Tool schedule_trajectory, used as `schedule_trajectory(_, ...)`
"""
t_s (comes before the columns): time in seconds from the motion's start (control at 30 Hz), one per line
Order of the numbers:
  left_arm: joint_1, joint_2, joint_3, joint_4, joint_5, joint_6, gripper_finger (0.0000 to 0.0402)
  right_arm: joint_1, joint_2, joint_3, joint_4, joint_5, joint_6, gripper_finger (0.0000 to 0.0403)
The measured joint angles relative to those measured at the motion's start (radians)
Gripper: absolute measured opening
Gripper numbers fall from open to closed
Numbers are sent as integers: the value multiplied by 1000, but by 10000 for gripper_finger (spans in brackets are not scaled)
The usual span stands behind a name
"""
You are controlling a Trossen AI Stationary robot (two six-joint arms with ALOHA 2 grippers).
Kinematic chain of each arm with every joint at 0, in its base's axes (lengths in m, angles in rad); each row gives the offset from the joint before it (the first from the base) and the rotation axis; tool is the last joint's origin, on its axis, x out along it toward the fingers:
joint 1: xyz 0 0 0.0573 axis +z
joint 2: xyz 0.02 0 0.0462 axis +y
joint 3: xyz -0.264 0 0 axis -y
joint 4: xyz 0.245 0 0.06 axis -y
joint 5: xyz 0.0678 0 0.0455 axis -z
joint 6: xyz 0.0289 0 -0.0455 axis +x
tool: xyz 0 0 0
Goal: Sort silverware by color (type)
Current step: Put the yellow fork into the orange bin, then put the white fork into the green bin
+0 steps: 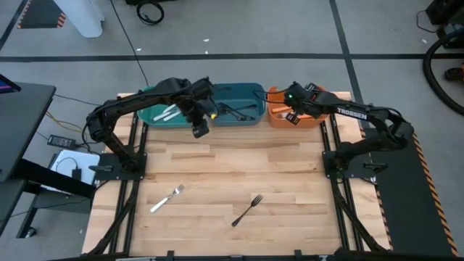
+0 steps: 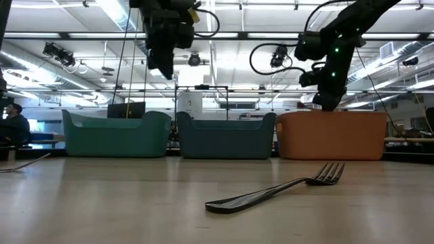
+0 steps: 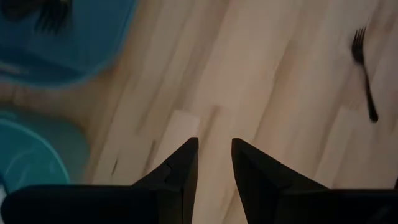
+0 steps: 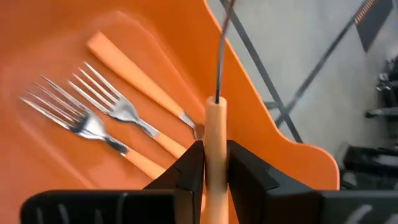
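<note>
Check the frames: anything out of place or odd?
Nothing damaged or spilled. Two forks lie loose on the table, unsorted: a white fork and a black fork. The right gripper holds an orange-handled utensil over the orange bin. The left gripper is empty.

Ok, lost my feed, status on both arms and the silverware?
Right gripper shut on orange-handled utensil over orange bin. Left gripper open, empty, near blue bin. Two forks left on table. Nothing blocking.
</note>
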Motion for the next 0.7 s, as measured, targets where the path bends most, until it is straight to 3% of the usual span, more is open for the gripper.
schedule_trajectory(0.33,-49,0,-48,-191,-11,34,105,1,26,0,-7,9,6,105)
schedule_trajectory(0.5,-62,1,-63,-207,-13,34,105,1,18,0,-7,14,8,118)
schedule_trajectory(0.7,-63,1,-63,-241,-13,29,105,1,17,0,-7,97,8,126)
